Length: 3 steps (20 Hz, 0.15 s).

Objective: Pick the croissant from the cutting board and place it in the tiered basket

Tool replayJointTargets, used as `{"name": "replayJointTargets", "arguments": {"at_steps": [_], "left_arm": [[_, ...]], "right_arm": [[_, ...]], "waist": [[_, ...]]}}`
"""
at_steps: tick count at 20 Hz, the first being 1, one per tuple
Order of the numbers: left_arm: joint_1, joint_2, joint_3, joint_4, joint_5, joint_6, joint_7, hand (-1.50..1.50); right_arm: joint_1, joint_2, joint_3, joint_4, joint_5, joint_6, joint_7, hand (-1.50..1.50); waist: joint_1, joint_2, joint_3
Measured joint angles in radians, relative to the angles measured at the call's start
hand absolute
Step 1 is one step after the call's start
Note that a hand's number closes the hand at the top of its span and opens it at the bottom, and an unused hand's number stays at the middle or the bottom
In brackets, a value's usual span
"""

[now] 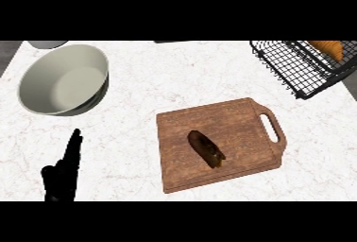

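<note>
The left hand (61, 172) rests open, fingers up. The croissant (206, 148) lies on the cutting board (237, 120) well to its right; the right hand, unseen, should grasp it across its width for the basket (296, 64).

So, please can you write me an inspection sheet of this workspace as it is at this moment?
Surface: white marble counter, bare in the middle.
Job's things: dark brown croissant lying on the wooden cutting board with handle; black wire tiered basket at far right, holding an orange item I cannot identify.
Clutter: large pale grey bowl at far left.
Hands: left hand open, fingers up, resting at lower left; right hand not in view.
Cables: nothing seen.
Surroundings: grey object at top left edge, cut off.
</note>
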Motion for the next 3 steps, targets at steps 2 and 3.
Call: {"name": "replayJointTargets", "arguments": {"at_steps": [2,3], "left_arm": [[0.009,0.001,0.004,-0.002,0.000,0.001,-0.006,0.00],[0.013,0.000,0.006,-0.004,0.001,0.003,-0.009,0.00]], "right_arm": [[0.070,0.007,-0.042,-0.093,-0.047,0.068,0.022,-1.50],[0.107,0.017,-0.066,-0.141,-0.074,0.101,0.024,-1.50]], "waist": [[-0.008,-0.001,0.000],[-0.012,-0.001,0.000]]}}
